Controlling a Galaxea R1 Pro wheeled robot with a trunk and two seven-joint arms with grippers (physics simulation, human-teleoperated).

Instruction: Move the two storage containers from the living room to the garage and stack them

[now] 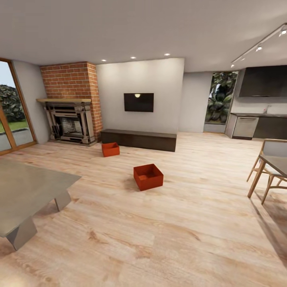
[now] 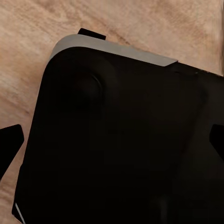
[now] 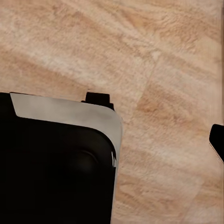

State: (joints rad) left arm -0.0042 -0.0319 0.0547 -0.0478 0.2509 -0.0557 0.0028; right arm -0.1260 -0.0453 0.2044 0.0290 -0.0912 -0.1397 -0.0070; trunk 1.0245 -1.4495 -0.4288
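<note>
Two orange-red storage containers stand open-topped on the living room's light wood floor. The nearer container [image 1: 148,176] sits mid-floor. Farther back, the second container [image 1: 110,149] rests in front of the long dark bench [image 1: 138,139]. In the left wrist view, my left gripper [image 2: 112,148] is open, its dark fingertips [image 2: 10,148] spread to both sides over the robot's black base [image 2: 116,140]. My right gripper [image 3: 112,143] hangs over the plank floor, with one fingertip [image 3: 217,140] far out at the side, so it looks open. Both grippers are empty. The garage is out of view.
A grey low table [image 1: 28,191] stands near left. A wooden table and chairs [image 1: 271,167] are at the right. The brick fireplace [image 1: 71,107], a wall TV [image 1: 138,102] and kitchen units [image 1: 255,123] line the far side. Bare floor lies between me and the containers.
</note>
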